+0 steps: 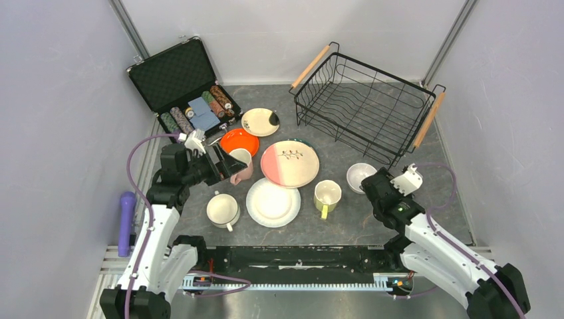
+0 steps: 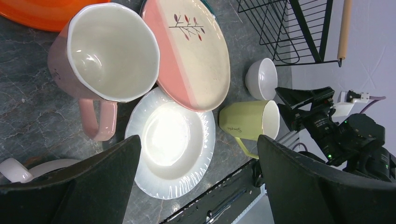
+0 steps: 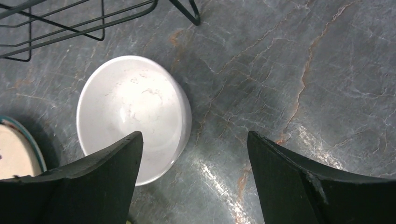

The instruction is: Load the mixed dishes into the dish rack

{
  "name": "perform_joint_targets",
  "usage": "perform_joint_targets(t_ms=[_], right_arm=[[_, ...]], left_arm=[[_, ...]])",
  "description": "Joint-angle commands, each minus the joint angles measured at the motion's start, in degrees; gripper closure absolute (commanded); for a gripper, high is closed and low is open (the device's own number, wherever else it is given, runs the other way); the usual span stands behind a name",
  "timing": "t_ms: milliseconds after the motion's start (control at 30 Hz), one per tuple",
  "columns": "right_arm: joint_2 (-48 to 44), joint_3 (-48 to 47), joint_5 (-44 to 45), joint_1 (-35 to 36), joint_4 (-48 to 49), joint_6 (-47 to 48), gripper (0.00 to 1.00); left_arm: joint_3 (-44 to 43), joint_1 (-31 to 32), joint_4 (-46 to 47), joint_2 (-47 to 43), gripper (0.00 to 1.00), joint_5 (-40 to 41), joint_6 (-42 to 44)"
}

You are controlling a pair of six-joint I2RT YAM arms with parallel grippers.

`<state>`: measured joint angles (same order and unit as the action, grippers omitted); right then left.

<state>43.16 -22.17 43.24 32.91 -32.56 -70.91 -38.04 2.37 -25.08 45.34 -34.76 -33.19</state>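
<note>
The black wire dish rack (image 1: 366, 106) stands empty at the back right. On the table lie a pink-cream plate (image 1: 290, 163), a white plate (image 1: 273, 202), an orange plate (image 1: 238, 141) and a cream black-spotted plate (image 1: 259, 121). A white mug (image 1: 222, 209) and a yellow-green mug (image 1: 327, 195) stand near the front. My left gripper (image 1: 223, 166) is open and empty beside the pink mug (image 2: 112, 51), to the left of the white plate (image 2: 170, 140). My right gripper (image 3: 195, 137) is open and empty, its left finger over the rim of the small white bowl (image 3: 133, 112).
An open black case (image 1: 176, 73) with poker chips and a blue card box (image 1: 203, 111) sits at the back left. A purple handle (image 1: 126, 219) lies off the table's left edge. A teal plate rim (image 3: 18, 144) peeks from under the pink-cream plate. Rack feet (image 3: 191, 16) stand near the bowl.
</note>
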Motion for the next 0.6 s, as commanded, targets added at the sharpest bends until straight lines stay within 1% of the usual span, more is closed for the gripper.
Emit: perform_joint_targets(t_ms=[0, 100, 167, 200, 333, 467, 500, 567], right_arm=[[2.61, 1.24, -0.42, -1.68, 7.20, -0.82, 0.13], [4.63, 1.69, -2.22, -2.40, 9.86, -0.40, 0.19], [5.42, 1.94, -3.10, -2.79, 10.64, -1.08, 0.31], [5.52, 2.17, -3.16, -2.83, 11.02, -1.40, 0.35], [5.85, 3.26, -3.75, -3.87, 13.02, -0.99, 0.38], [7.13, 3.48, -5.19, -5.24, 14.08, -0.27, 0.51], [7.44, 3.44, -5.68, -5.60, 14.06, -0.14, 0.58], [7.31, 3.03, -6.51, -5.83, 13.74, 0.59, 0.82]], left_arm=[[0.43, 0.16, 2.19, -1.07, 0.00, -0.47, -0.75], [0.28, 0.12, 2.21, -0.90, 0.00, -0.81, -0.39], [0.25, 0.09, 2.17, -0.71, 0.00, -1.10, -0.25], [0.16, 0.14, 2.18, -0.55, 0.00, -1.22, -0.26], [0.15, 0.10, 2.21, -0.38, 0.00, -1.45, -0.21], [0.16, 0.10, 2.23, -0.12, 0.00, -1.54, -0.21], [0.15, 0.09, 2.16, 0.01, 0.00, -1.54, -0.21], [0.14, 0.13, 2.26, 0.00, 0.00, -1.54, -0.21]])
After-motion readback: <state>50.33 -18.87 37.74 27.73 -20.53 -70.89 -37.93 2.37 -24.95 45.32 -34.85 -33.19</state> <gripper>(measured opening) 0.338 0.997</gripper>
